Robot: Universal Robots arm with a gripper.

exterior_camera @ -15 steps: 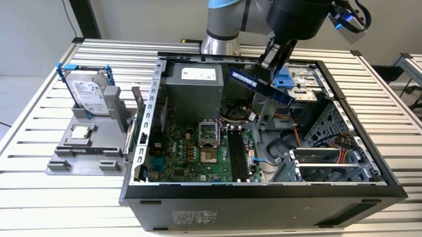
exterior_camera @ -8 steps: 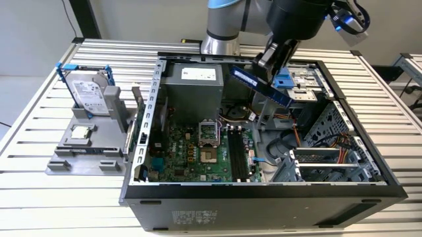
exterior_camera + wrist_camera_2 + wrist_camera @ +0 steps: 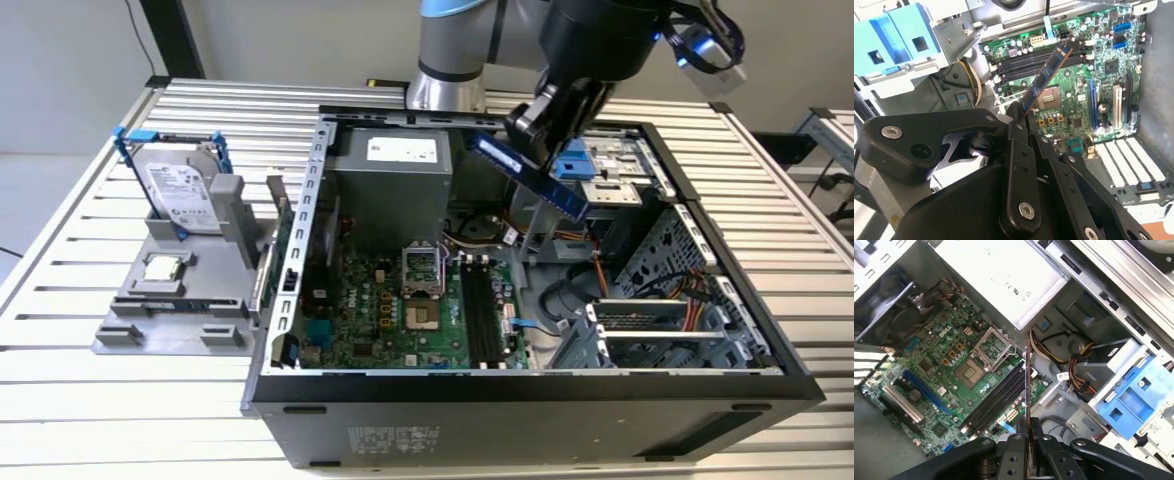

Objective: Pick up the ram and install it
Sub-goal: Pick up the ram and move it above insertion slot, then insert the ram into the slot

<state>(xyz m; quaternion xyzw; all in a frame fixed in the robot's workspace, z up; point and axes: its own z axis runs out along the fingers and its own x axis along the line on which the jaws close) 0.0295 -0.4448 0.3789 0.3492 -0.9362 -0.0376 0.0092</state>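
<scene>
My claw [image 3: 1017,119] is clamped near the middle of the ram [image 3: 1046,77], with the fingers pinched on its flat faces. In the exterior view the ram [image 3: 531,177] hangs tilted in the air over the open computer case [image 3: 534,420], well clear of the board below. So the picking up is done, as I judge it.

The installing is not. The long black memory slots [image 3: 996,402] on the green motherboard [image 3: 387,300] look bare, and the ram touches none of them. In the first wrist view I see the ram [image 3: 1027,385] edge-on, one end pointing up the picture towards the power supply's corner.

On the surface [image 3: 80,400], at the exterior view's left, the hard drive [image 3: 180,190] and the processor chip [image 3: 164,267] sit in their grey holder.
</scene>
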